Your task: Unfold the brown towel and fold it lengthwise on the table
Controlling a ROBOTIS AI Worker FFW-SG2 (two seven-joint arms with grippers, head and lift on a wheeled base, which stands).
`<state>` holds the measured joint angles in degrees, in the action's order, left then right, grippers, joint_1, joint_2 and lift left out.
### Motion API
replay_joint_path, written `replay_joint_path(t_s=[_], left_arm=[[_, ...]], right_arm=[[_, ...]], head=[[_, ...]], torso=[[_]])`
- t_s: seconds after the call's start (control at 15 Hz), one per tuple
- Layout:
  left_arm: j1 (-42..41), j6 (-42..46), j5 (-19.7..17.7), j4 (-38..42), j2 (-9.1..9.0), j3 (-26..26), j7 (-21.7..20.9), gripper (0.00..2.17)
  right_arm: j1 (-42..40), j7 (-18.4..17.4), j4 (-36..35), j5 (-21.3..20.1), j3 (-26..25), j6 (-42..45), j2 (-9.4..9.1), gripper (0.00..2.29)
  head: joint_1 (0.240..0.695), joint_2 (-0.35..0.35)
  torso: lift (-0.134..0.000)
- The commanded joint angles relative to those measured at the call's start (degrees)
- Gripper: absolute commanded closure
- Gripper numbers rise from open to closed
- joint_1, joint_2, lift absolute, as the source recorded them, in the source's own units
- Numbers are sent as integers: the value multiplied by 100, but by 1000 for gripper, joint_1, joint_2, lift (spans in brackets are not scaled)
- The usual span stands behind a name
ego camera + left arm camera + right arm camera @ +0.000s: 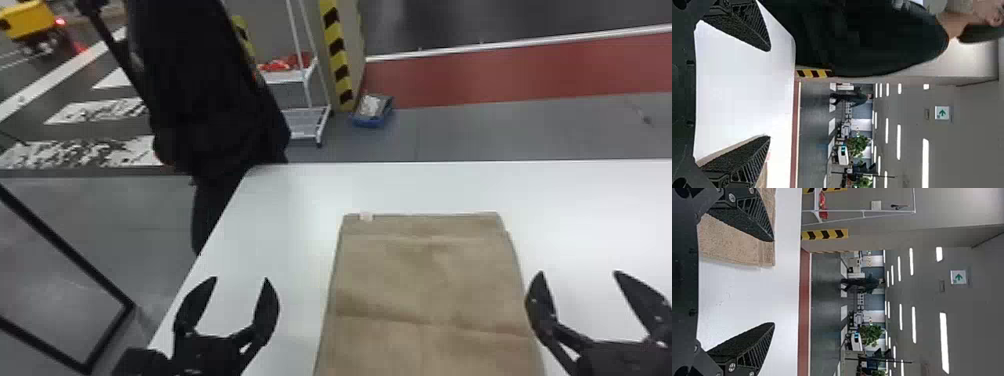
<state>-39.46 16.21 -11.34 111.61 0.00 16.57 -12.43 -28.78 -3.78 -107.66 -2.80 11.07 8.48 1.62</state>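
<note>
From my remote station, I had the brown towel (430, 280) lying flat on the white surface (300, 200), between my two arms, running from the near side of the head view toward the far edge and stopping short of it. A small pale tag (366, 216) sat on its far edge, close to the left corner; the outline stepped outward a little near the far right corner, and faint creases crossed the cloth. My left end effector (241, 278) was to the left of the towel, well apart from it, fingers spread wide with nothing between them. My right end effector (579, 273) was spread too, and empty, with its inner finger just beside the towel's right edge; I couldn't tell whether that finger touched the cloth. From its own wrist view, the right end effector (773, 282) had one finger in front of the towel and bare white surface between the two. Beyond the surface, I saw a blue tray (372, 117) on the floor (475, 135), near a pillar (360, 45) with yellow and black stripes, and a white rack (287, 76) holding something red.
</note>
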Motion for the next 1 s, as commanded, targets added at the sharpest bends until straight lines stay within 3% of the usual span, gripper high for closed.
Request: replay_joint_path(t_s=[0.0, 0.6, 0.93], left_arm=[[0, 0, 0, 1, -15, 4, -22, 76], [105, -35, -53, 115, -15, 4, -558, 73], [747, -1810, 35, 476, -15, 83, -1112, 76]], right_arm=[[-4, 0, 0, 8, 0, 0, 5, 127], [-48, 0, -53, -1, -70, -18, 5, 127], [-48, 0, -70, 43, -123, -158, 49, 127]], head=[[695, 304], [695, 286], [695, 234]], torso=[[-110], [-110], [-110]])
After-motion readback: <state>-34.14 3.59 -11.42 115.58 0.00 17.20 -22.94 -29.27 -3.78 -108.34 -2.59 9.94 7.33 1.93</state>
